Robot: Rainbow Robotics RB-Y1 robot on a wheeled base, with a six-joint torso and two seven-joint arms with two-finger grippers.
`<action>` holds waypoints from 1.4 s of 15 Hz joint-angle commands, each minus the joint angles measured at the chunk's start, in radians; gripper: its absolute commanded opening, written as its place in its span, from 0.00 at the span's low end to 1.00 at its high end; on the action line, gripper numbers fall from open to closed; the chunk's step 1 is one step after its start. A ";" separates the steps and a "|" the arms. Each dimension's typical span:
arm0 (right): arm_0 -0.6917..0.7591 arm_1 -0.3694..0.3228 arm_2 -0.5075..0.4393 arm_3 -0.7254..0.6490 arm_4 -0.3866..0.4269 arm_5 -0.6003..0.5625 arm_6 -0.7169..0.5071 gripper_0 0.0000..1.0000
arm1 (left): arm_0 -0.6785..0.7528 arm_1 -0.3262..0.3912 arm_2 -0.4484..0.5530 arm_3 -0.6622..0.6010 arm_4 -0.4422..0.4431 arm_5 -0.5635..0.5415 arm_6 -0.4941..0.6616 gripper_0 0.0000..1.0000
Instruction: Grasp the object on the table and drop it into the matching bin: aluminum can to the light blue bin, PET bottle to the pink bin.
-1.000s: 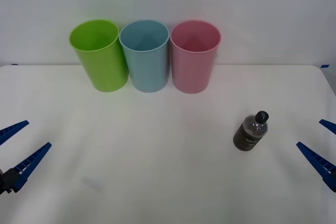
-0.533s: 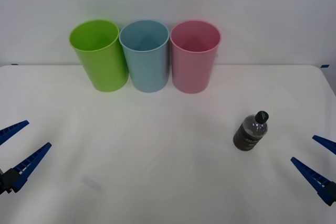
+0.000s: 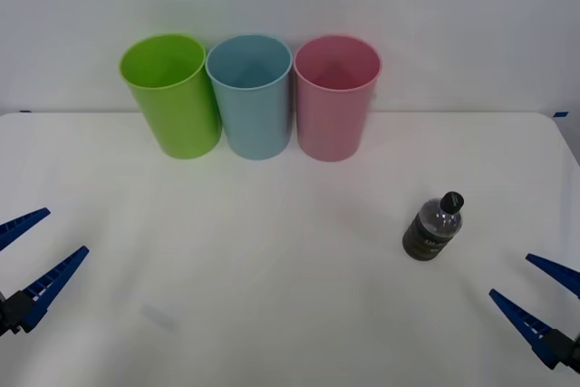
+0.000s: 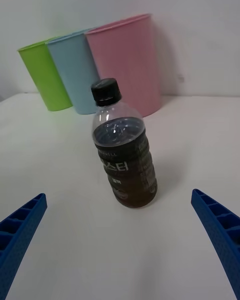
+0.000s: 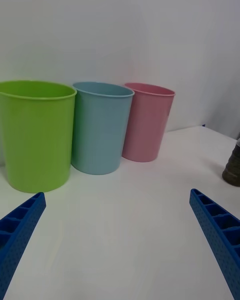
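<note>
PET bottle (left wrist view: edge-cropped)

White table with three bins and a bottle.
Green bin, blue bin and pink bin line its far edge; bottle stands upright toward the right edge.

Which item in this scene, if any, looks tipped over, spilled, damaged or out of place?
Nothing stands out. The small clear plastic bottle with a black cap stands upright and capped on the white table. The lime green bin, light blue bin and pink bin stand upright in a row behind.
</note>
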 commanded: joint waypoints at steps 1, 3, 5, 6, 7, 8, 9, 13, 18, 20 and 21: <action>-0.006 0.000 0.039 0.010 0.000 0.072 0.109 1.00 | 0.000 0.000 0.000 0.000 0.000 0.000 0.000 1.00; -0.010 0.000 0.082 0.010 0.000 0.135 0.171 1.00 | 0.000 0.000 0.000 0.000 0.000 0.000 0.000 1.00; -0.023 0.000 0.129 0.010 -0.004 0.190 0.192 1.00 | 0.000 0.000 0.000 0.000 0.000 0.000 0.000 1.00; -0.027 0.001 0.146 0.010 -0.006 0.210 0.194 1.00 | 0.000 0.000 0.000 0.000 0.000 0.000 0.000 1.00; -0.033 0.000 0.169 0.010 -0.012 0.235 0.197 1.00 | 0.000 0.000 0.000 0.000 0.000 0.000 0.000 1.00; -0.039 0.000 0.184 0.010 -0.014 0.250 0.200 1.00 | 0.000 0.000 0.000 0.000 0.000 0.000 0.000 1.00; -0.047 0.001 0.201 0.010 -0.015 0.269 0.201 1.00 | 0.000 0.000 0.000 0.000 0.000 0.000 0.000 1.00; -0.081 0.001 0.269 0.010 -0.021 0.341 0.209 1.00 | 0.000 0.000 0.000 0.000 0.000 0.000 0.000 1.00; -0.125 0.001 0.349 0.010 -0.035 0.430 0.212 1.00 | 0.000 0.000 0.000 0.000 0.000 0.000 0.000 1.00; -0.147 0.000 0.385 0.010 -0.040 0.470 0.214 1.00 | 0.000 0.000 0.000 0.000 0.000 0.000 0.000 1.00; -0.154 0.001 0.398 0.010 -0.043 0.488 0.217 1.00 | 0.000 0.000 0.000 0.000 0.000 0.000 0.000 1.00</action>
